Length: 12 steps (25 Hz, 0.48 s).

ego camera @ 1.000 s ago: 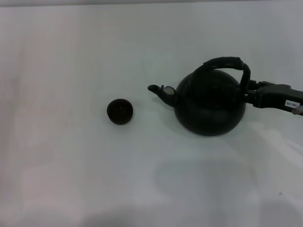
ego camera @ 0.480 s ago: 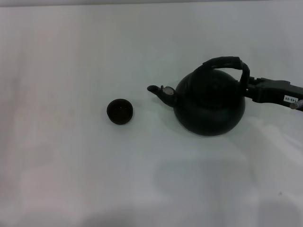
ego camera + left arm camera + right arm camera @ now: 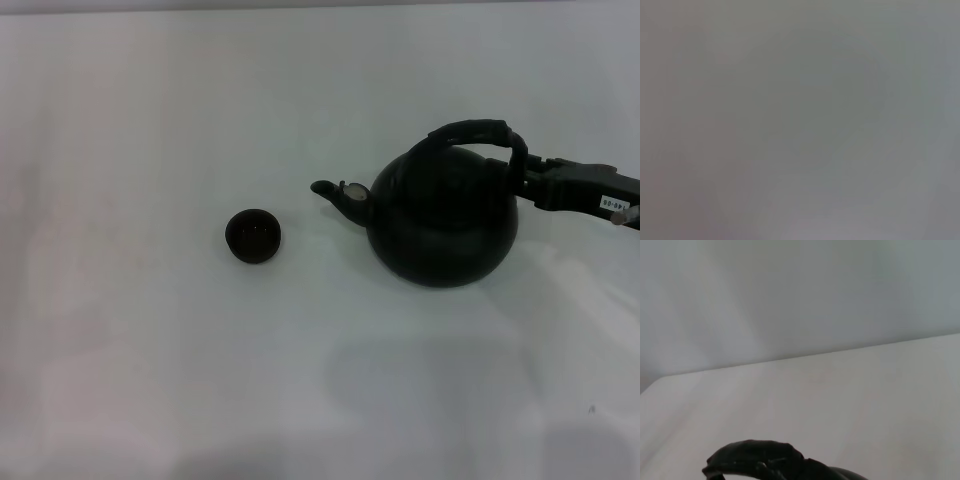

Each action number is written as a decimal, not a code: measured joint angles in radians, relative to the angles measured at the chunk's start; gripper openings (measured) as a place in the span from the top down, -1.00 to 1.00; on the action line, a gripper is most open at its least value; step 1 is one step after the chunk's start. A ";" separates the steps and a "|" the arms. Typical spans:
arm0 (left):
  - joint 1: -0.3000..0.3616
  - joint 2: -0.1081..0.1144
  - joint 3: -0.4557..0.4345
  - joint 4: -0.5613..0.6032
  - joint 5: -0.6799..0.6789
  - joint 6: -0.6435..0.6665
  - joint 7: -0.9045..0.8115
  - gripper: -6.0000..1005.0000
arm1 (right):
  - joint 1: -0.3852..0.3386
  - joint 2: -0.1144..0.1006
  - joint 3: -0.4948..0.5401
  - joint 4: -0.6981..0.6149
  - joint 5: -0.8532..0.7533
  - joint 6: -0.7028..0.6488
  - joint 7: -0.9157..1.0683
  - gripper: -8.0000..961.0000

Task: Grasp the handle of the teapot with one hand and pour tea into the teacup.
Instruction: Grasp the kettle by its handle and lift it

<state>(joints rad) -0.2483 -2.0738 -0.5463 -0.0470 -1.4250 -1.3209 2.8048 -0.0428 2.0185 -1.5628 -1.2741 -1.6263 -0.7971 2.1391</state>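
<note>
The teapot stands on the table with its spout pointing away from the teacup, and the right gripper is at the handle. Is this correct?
Not quite. In the head view the teapot has its spout pointing toward the teacup, not away. The rest holds: the right gripper is at the handle, and the pot stands on the table.

You see the head view washed in bright, even light: the white tabletop [image 3: 150,380] is close to overexposed and shows little texture. The round matte-black teapot [image 3: 443,225] and the tiny dark teacup [image 3: 253,236] read as near-silhouettes with almost no surface detail. A broad, faint shadow lies on the table in front of the teapot, soft-edged. Your left wrist view is a featureless grey blur, nothing in focus. In your right wrist view the ribbed black arched handle [image 3: 757,461] is soft and underexposed against a pale background.
</note>
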 joint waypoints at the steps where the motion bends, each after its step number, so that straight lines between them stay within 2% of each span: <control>1: 0.000 0.000 0.000 0.000 0.000 0.000 0.000 -0.72 | -0.002 0.000 -0.002 -0.003 0.000 0.001 -0.007 -0.20; 12: 0.000 0.001 0.000 0.001 0.000 -0.002 -0.001 -0.72 | -0.009 0.001 -0.003 -0.007 0.045 0.014 -0.031 0.18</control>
<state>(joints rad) -0.2486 -2.0728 -0.5460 -0.0459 -1.4254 -1.3224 2.8041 -0.0519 2.0197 -1.5655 -1.2814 -1.5818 -0.7835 2.1080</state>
